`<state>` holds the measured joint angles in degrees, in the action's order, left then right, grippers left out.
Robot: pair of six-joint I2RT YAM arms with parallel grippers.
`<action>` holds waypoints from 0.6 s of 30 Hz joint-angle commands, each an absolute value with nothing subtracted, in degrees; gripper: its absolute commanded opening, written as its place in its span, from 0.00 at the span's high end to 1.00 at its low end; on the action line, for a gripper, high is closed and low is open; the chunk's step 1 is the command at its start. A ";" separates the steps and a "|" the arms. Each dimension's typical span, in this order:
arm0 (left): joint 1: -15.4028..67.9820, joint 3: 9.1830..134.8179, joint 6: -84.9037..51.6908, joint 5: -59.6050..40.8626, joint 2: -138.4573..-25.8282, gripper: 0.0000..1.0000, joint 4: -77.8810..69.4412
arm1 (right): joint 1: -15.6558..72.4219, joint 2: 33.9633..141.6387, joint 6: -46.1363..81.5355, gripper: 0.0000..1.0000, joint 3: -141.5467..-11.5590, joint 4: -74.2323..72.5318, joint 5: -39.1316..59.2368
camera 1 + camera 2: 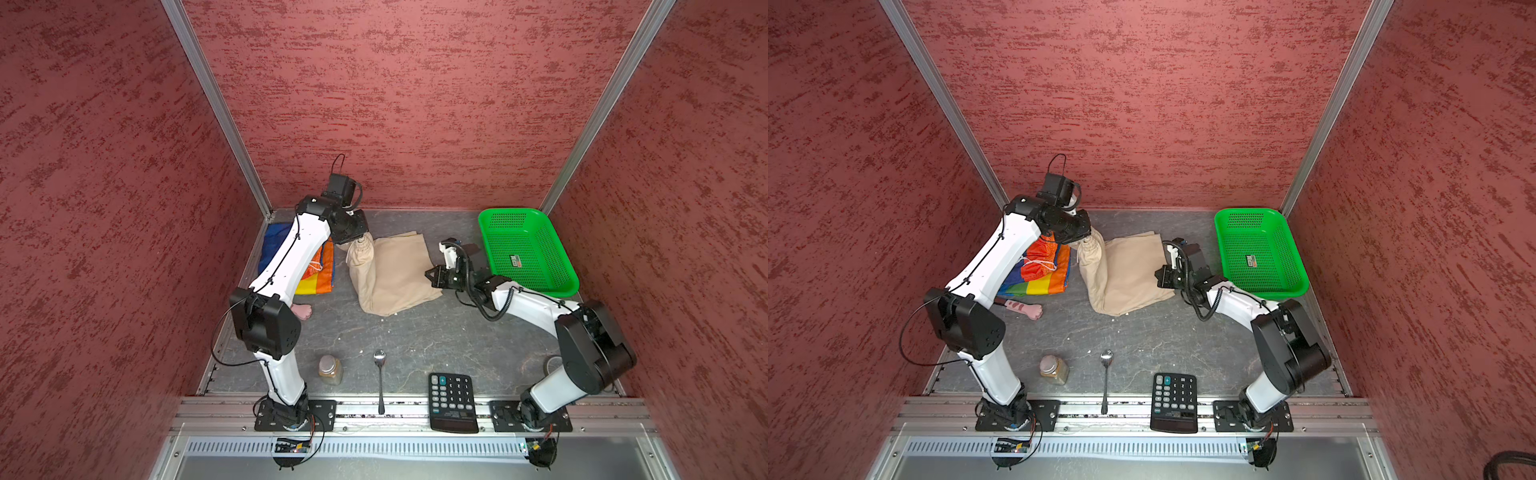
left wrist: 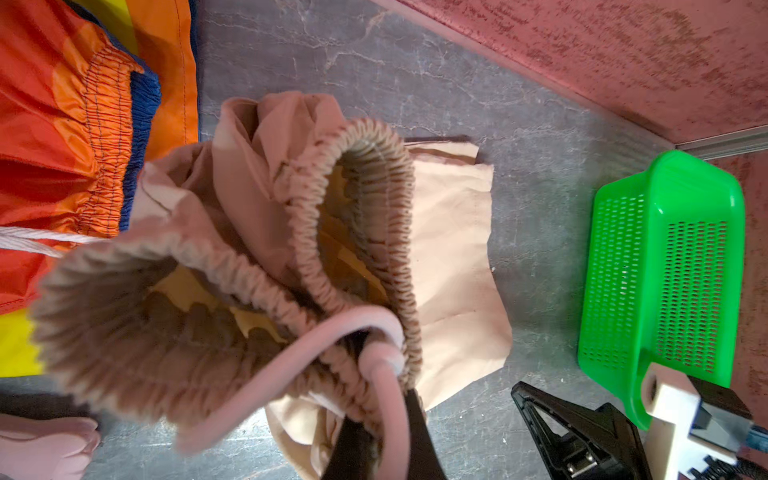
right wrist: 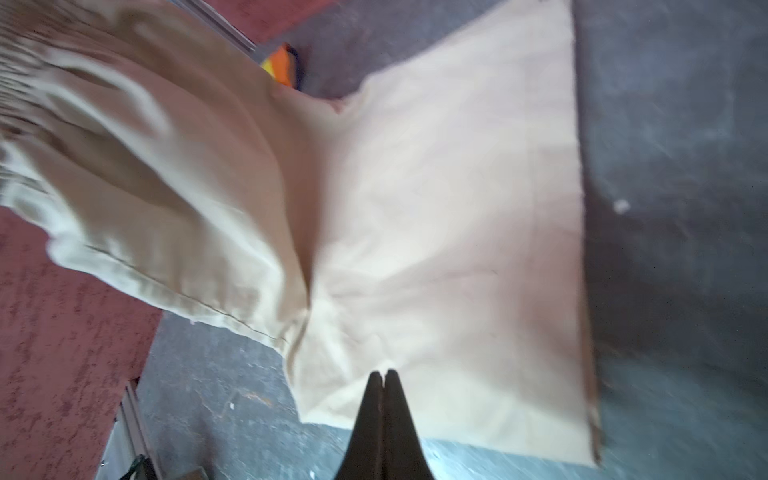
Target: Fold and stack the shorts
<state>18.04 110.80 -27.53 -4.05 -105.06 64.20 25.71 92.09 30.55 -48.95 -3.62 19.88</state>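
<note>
The beige shorts lie mid-table, legs flat, with the waistband end raised at the far left. My left gripper is shut on the gathered waistband, and the drawstring loops round its fingers. The rainbow-striped shorts lie folded to the left, partly under my left arm. My right gripper is shut at the right edge of the beige shorts, and no cloth shows between its jaws.
A green basket stands at the back right, behind my right arm. Near the front edge are a jar, a spoon and a calculator. A pink paw toy lies by my left arm's elbow.
</note>
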 commanded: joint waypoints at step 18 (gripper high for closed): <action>36.21 147.24 -20.54 1.82 -139.50 1.00 84.40 | 22.77 97.89 35.05 1.00 -38.15 -6.08 17.05</action>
